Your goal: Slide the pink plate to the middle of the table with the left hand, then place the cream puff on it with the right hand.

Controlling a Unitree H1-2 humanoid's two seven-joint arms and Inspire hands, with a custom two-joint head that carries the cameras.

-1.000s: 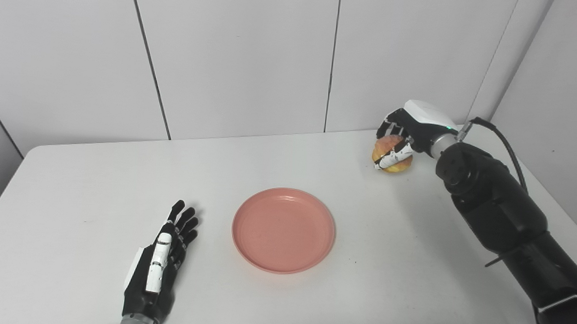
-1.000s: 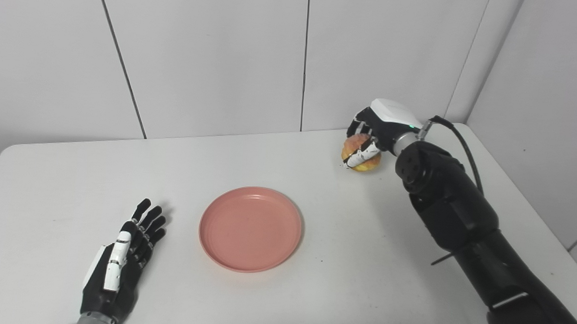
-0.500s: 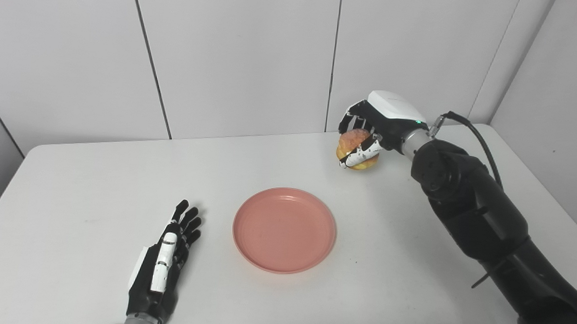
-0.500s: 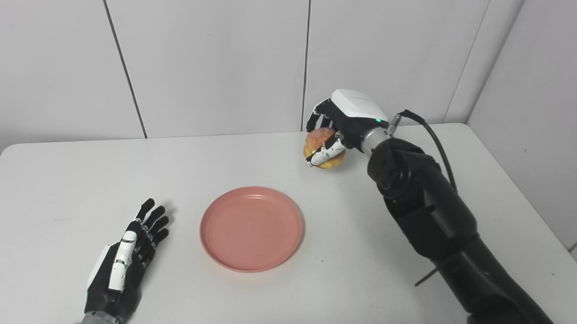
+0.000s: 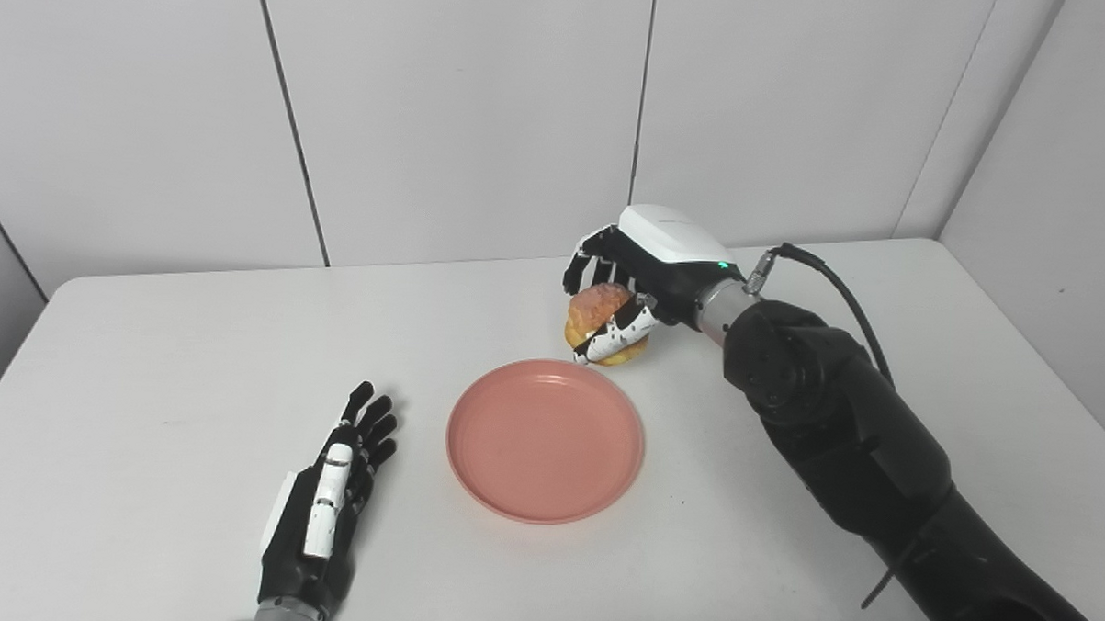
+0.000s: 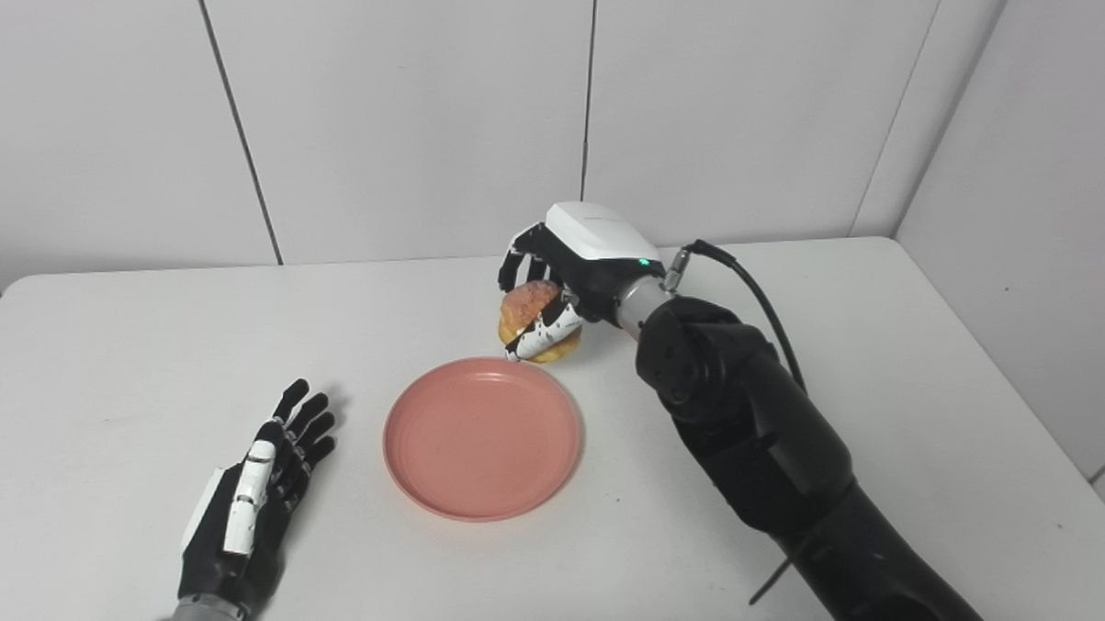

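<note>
I have the right hand (image 5: 641, 281) wrapped around the cream puff (image 5: 600, 319), fingers curled over its top and the thumb (image 5: 618, 336) pressed across its near face, so the pastry is carried clear of the white table (image 5: 147, 351). It hangs just past the far rim of the pink plate (image 5: 545, 441), slightly right of the plate's centre line, not yet over the dish itself. The plate sits flat near the middle of the table, so I judge the sliding step done and the placing step in hand. My left hand (image 5: 325, 505) is held on edge, thumb side up, to the left of the plate, fingers stretched and apart, holding nothing and well clear of the rim. Next I need to bring the right hand nearer and a touch left until the puff is above the plate's flat centre, then lower it until the base touches and only then spread the fingers. The puff looks soft, so I would ease off gently; the risk I see is setting it on the raised rim, where it could tip off onto the table.
</note>
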